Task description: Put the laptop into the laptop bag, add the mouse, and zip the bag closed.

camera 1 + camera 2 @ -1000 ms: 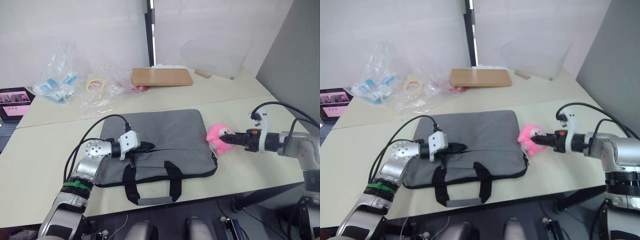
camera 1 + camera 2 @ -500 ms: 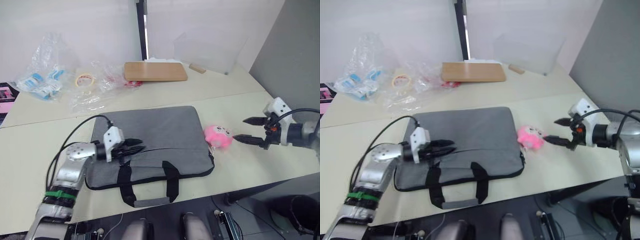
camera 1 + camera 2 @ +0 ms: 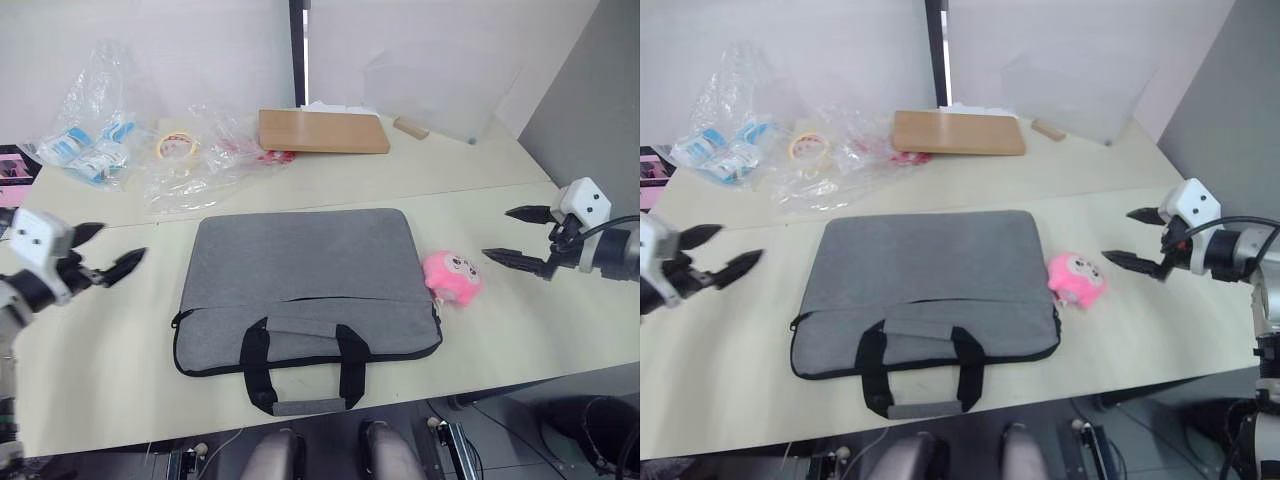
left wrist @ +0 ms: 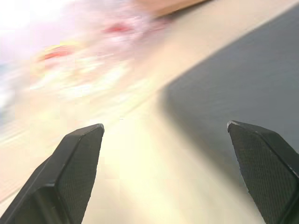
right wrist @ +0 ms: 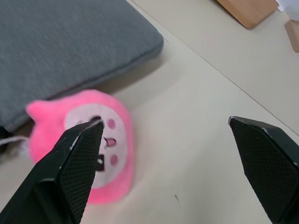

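Lying flat, laptop bag (image 3: 305,275) mid-table

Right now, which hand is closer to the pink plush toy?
The right. The right hand hangs open just beside the pink plush toy, off the laptop bag's right end. The left hand, also open, is beyond the bag's far left side.

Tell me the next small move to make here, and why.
Probably hold both arms off and check the zipper. The laptop bag lies flat with no laptop or mouse showing on the table, and both the left claw and right claw hang open, clear of it. Whether the zip is fully shut cannot be told.
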